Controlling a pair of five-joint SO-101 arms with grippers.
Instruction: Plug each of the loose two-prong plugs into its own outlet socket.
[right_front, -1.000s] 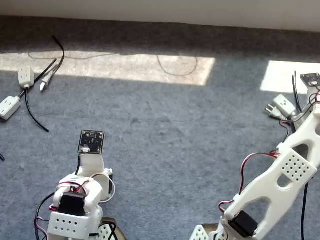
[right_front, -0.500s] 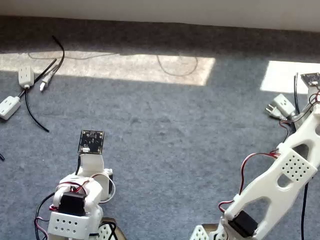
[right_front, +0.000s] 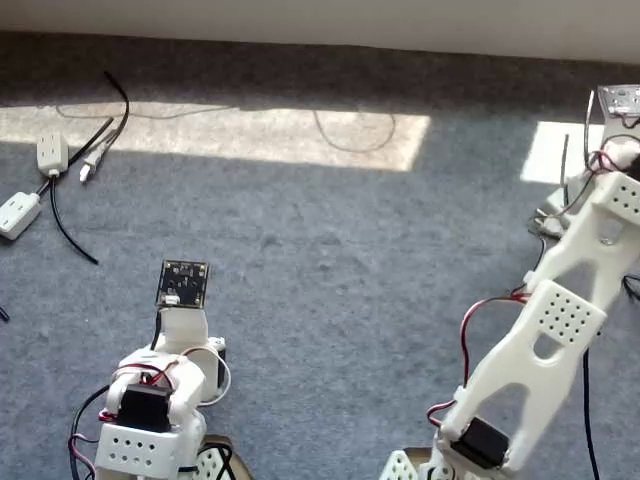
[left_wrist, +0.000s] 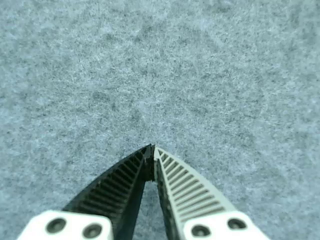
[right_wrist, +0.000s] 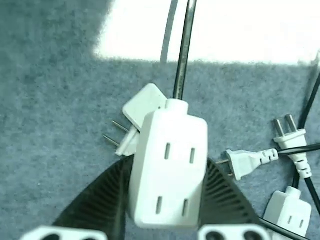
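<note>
My right claw (right_wrist: 167, 165) is clenched on a white outlet block (right_wrist: 170, 190), a black finger (right_wrist: 102, 202) on each flank, socket face toward my camera (four slots showing). Whether the block rests on the carpet (right_wrist: 50, 100) or hangs clear, I can't tell. Just past my fingertips, tucked at the block's far corner, lies a stubby white plug (right_wrist: 142, 107), two prongs poking sideways, away from the block; touching it or not, can't tell. The block's black cord (right_wrist: 183, 50) runs straight ahead of the claw into a sun patch (right_wrist: 240, 30). Off one side of the claw, near: a slim white plug (right_wrist: 247, 161), prong end aimed at the block, not in it. Farther out that side: a two-pin plug (right_wrist: 290, 137) on black cable and a spare outlet block (right_wrist: 290, 216), apart from each other.

My left claw (left_wrist: 152, 152) is pinched shut, tips touching, nothing between them, over the grey carpet. Far ahead of it and well off to my left (high view): a loose plug (right_front: 90, 168) on a black lead, just beside a small outlet block (right_front: 52, 152), not inserted; a second block (right_front: 18, 213) lies a little nearer my side of that pair.
</note>
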